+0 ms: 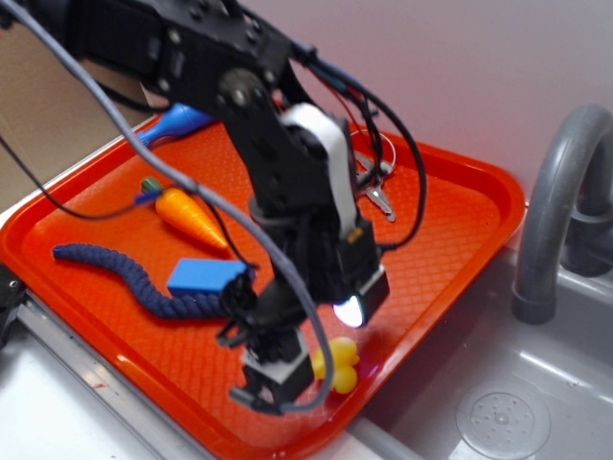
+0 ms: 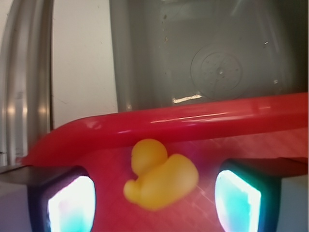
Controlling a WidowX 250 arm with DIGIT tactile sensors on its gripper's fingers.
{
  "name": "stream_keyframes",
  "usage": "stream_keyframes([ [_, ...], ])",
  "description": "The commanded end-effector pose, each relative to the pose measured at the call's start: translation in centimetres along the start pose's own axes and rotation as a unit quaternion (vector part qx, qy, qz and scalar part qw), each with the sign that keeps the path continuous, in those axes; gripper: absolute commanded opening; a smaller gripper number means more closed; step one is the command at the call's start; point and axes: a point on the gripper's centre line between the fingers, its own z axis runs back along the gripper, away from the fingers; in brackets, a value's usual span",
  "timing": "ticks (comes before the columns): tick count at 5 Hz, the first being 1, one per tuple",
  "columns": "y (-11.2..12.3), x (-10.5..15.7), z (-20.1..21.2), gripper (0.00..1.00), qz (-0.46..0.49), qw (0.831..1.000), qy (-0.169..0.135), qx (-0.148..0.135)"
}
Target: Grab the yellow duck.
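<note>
Hanging low over the near corner of the red plastic tray, the black robot gripper had its jaws spread wide, and both glowing fingertips stood apart from the small yellow rubber duck lying on the tray floor between them. In the wrist view, the duck sat midway between the jaws and slightly ahead of them, touching neither finger, with the tray's raised rim just beyond it. Past that rim lay the grey sink basin with its round drain.

Left of the jaws in the exterior view, a dark blue braided rope curved across the tray, an orange toy carrot with a green top lay behind it, and a blue rectangular block rested nearer the jaws. A blue plastic utensil sat at the far edge. Right of the jaws rose a grey curved faucet.
</note>
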Motion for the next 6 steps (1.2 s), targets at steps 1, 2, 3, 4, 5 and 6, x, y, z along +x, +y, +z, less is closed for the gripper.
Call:
stream_keyframes([
  [1, -2.2, -0.4, -1.3, 0.0, 0.023, 0.999, -0.021, 0.014],
  [2, -2.7, -0.7, -0.7, 0.0, 0.03, 0.999, -0.014, 0.023],
  [3, -2.2, -2.3, 4.2, 0.0, 0.067, 0.997, -0.027, 0.032],
  [4, -1.4, -6.0, 9.6, 0.0, 0.186, 0.979, -0.029, 0.072],
  [5, -0.8, -9.6, 15.4, 0.0, 0.306, 0.948, 0.002, 0.091],
  [6, -1.0, -12.4, 21.1, 0.0, 0.423, 0.901, 0.031, 0.091],
])
